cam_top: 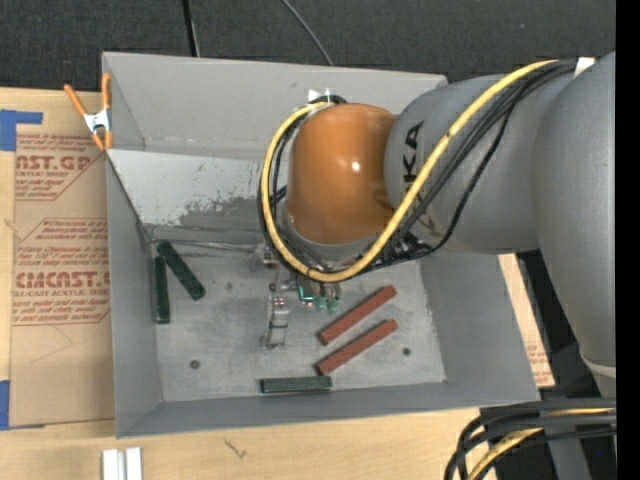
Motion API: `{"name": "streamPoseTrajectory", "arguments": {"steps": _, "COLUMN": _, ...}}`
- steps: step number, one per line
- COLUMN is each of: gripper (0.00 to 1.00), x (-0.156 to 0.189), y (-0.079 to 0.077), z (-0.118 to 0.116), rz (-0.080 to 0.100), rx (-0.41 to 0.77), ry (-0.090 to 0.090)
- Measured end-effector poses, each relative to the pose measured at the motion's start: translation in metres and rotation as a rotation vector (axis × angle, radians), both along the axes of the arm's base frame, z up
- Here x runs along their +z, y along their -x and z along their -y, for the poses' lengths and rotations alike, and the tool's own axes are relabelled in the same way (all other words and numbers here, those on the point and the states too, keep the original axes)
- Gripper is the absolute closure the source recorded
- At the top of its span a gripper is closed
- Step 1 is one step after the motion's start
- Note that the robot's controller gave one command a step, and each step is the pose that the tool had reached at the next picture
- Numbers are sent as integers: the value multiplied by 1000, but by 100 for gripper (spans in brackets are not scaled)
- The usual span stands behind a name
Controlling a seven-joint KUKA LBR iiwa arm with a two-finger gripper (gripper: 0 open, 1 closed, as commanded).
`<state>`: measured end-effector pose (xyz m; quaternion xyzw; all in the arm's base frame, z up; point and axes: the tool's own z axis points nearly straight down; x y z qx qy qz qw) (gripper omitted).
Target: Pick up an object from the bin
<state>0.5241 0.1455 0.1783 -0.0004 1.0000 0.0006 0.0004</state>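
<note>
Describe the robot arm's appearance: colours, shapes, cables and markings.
The thick, rounded grey arm carries black lettering on its side. A glossy orange dome cover caps the wrist, ringed by yellow and black cables that run back along the arm. Beneath the cover is a small metal-grey pincer with a green part beside it.

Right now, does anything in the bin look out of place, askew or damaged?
Nothing stands out. Two reddish-brown bars lie flat, side by side, right of the gripper; two dark green bars form a rough V at the left; a third green bar lies along the near wall.
</note>
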Motion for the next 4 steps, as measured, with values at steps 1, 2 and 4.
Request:
{"name": "streamPoseTrajectory", "arguments": {"steps": 1, "gripper": 0, "x": -17, "y": 21, "z": 33, "rz": 2, "rx": 15, "ry": 0}}
{"name": "streamPoseTrajectory", "arguments": {"steps": 2, "gripper": 0, "x": -18, "y": 6, "z": 60, "rz": -2, "rx": -17, "ry": 1}}
{"name": "streamPoseTrajectory", "arguments": {"steps": 4, "gripper": 0, "x": -65, "y": 10, "z": 98, "rz": 0, "rx": 218, "ry": 1}}
